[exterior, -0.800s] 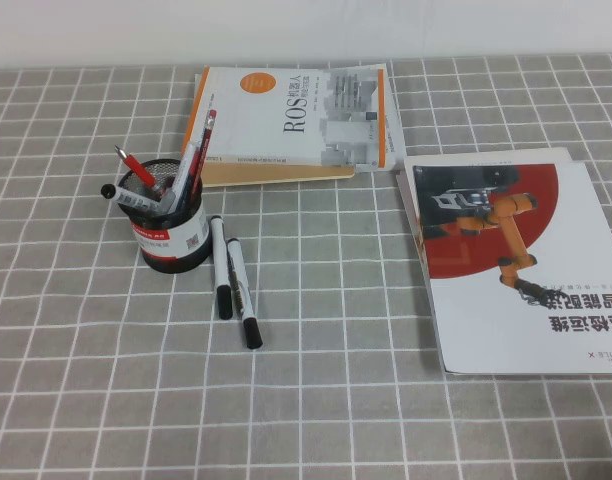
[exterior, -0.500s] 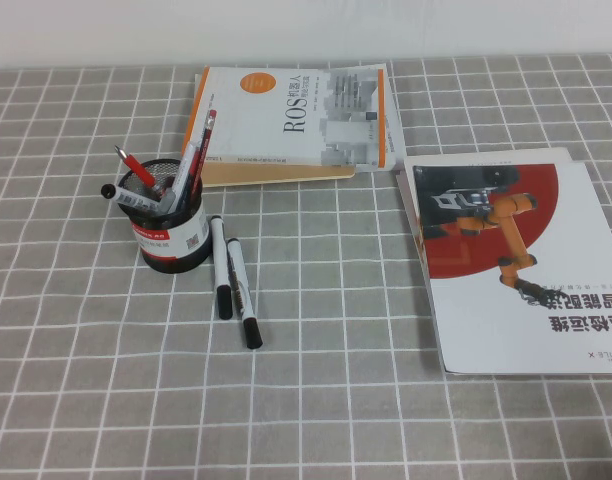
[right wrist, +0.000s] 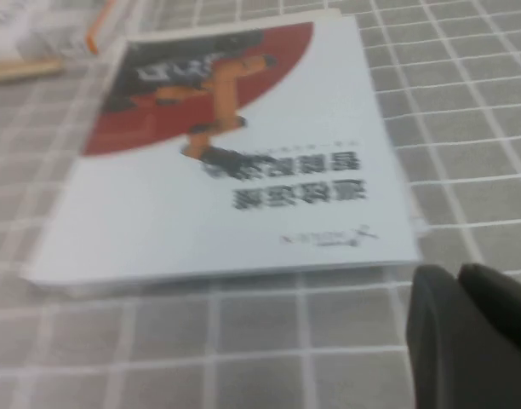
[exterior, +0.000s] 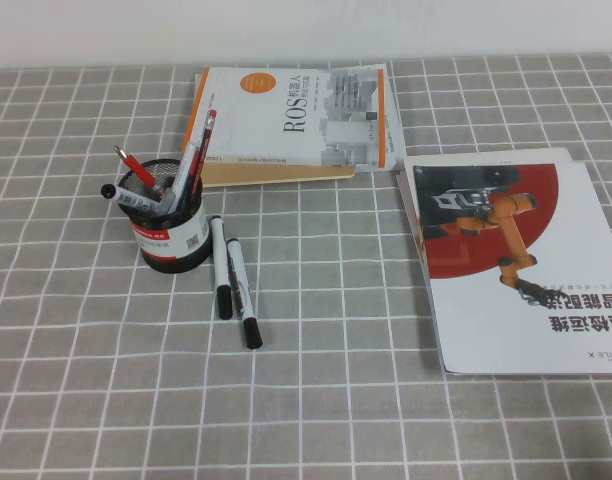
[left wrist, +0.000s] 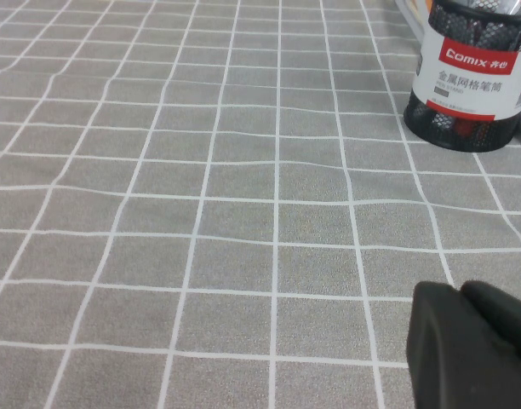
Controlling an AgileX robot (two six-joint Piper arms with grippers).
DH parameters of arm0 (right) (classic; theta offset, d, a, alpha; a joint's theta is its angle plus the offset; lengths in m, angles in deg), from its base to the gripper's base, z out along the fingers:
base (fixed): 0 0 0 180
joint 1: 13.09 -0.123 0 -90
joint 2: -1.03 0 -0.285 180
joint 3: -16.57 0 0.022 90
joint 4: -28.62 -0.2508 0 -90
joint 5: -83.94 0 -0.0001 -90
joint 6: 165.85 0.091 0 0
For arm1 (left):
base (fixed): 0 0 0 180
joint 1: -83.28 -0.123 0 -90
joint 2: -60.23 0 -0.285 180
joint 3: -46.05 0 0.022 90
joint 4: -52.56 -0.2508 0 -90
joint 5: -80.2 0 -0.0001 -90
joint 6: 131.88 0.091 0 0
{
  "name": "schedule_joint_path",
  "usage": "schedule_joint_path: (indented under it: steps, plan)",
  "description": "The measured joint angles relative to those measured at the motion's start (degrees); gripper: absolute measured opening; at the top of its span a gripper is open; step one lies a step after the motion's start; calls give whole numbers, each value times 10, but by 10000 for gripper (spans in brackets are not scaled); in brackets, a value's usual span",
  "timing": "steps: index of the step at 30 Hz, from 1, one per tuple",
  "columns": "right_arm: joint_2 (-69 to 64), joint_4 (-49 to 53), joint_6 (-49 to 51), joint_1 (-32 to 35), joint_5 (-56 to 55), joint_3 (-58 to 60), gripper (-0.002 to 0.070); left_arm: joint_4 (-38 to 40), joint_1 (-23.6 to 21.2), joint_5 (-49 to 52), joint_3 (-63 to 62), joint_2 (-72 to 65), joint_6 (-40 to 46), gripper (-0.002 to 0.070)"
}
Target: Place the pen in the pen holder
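Two white-barrelled, black-capped markers lie side by side on the grey checked cloth; the pen [exterior: 239,292] I judge easiest to take is the one farther from the round black mesh pen holder [exterior: 172,232], which stands just beside them and already holds pens. My left gripper [left wrist: 478,341] hangs low over bare cloth near the holder and my right gripper [right wrist: 473,332] sits beside the white-and-red booklet [exterior: 511,262]; both pincers are shut and empty. Approach with the left arm, grasp mid-barrel across the axis, lift clear of the neighbouring marker, tilt upright, then lower into a gap in the cup
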Motion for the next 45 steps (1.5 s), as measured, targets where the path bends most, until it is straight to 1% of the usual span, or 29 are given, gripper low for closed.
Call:
schedule_joint_path:
  steps: [3, 5, 10, 13, 15, 23, 26, 31, 35, 38, 42, 45]
  plan:
    - [0, -72, 0, 0, -17, 0, -13, 0, 0, 0, 0, 0, 0, -4]
    - [0, -163, 0, 0, -36, 0, -13, 0, 0, 0, 0, 0, 0, -4]
    - [0, -508, 1, 0, -80, 0, -13, 0, 0, 0, 0, 0, 0, -4]
    - [0, -595, 1, 0, -109, 0, -13, 0, 0, 0, 0, 0, 0, -4]
    - [0, -602, 0, 0, -117, 0, -13, 0, 0, 0, 0, 0, 0, -4]
    - [0, -578, -38, 0, -110, 0, -13, 0, 0, 0, 0, 0, 0, -4]
    - [0, -572, -64, 0, -79, 0, -13, 0, 0, 0, 0, 0, 0, -4]
    - [0, -564, -156, 0, -5, 0, -13, 0, 0, 0, 0, 0, 0, -4]
    - [-4, -540, -172, 0, 13, -10, -13, 0, 0, 0, 0, 0, 0, -4]
    - [-47, -484, -176, 0, 42, -63, -13, 0, 0, 0, 0, 0, 0, -4]
    - [-152, -388, -177, 0, 134, -159, -13, 0, 0, 0, 0, 0, 0, -4]
    - [-245, -347, -192, 0, 193, -227, -13, 0, 0, 0, 0, 0, 0, -4]
